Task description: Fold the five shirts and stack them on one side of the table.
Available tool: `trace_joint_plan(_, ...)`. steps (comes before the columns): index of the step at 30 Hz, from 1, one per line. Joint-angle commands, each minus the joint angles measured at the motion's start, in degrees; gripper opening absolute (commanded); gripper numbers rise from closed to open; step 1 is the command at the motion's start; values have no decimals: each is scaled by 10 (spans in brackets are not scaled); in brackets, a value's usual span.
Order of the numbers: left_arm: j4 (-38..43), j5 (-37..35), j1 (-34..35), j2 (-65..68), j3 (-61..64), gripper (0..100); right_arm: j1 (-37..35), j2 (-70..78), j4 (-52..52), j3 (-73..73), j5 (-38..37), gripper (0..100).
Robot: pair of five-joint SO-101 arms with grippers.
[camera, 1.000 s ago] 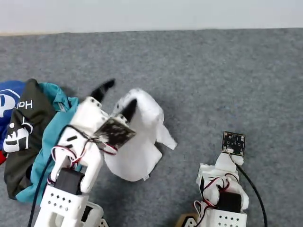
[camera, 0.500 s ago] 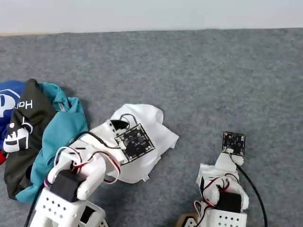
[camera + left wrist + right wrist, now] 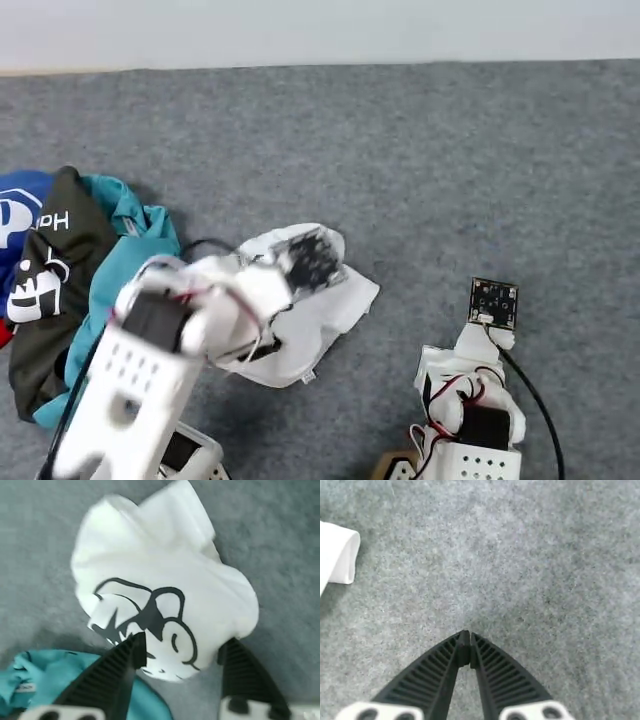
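The white shirt (image 3: 165,570) lies crumpled in a loose mound on the grey table (image 3: 450,150), near the middle and towards the front. Its black printed figure faces up and one sleeve is flung out to the side. No shirt is spread flat and no folded stack stands anywhere, so the task looks to be at its very start, with the first garment being laid out for folding. The left gripper (image 3: 183,644) hangs directly over the near edge of the mound with its jaws apart, one on each side of the print and nothing between them. Just beside that edge lies the teal shirt (image 3: 130,270), which belongs to the unsorted heap at the table's left end along with the black shirt (image 3: 55,270) and the blue shirt (image 3: 20,210). The arm hides whether white and teal touch. The right gripper (image 3: 465,637) sits well apart over bare table at the front right, its jaws pressed together on nothing. The next move likely calls for the left jaws to pinch a hem or shoulder. The right arm would then need to come over and take the opposite edge so the cloth can be drawn flat without dragging the teal shirt along.
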State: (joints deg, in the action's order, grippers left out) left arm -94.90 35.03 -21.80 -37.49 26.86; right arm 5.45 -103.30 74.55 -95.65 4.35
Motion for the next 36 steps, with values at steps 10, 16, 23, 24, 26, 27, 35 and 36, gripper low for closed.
trace_joint_plan(10,-57,-16,24,146,-233,236,7,-4,1,-9,-5,10)
trace_joint_plan(16,-51,-18,43,156,-290,236,7,-4,1,-9,-5,10)
trace_joint_plan(23,-25,-18,110,242,-277,235,7,-4,1,-9,-5,10)
trace_joint_plan(24,-25,-17,133,243,-284,235,7,-4,1,-9,-5,10)
trace_joint_plan(26,-25,-15,174,243,-295,235,7,-4,1,-9,-5,10)
trace_joint_plan(27,-25,-15,196,243,-298,235,7,-4,1,-9,-5,10)
trace_joint_plan(35,41,46,375,248,-254,240,7,-4,1,-9,-5,10)
trace_joint_plan(36,68,56,393,251,-238,250,7,-4,1,-9,-5,10)
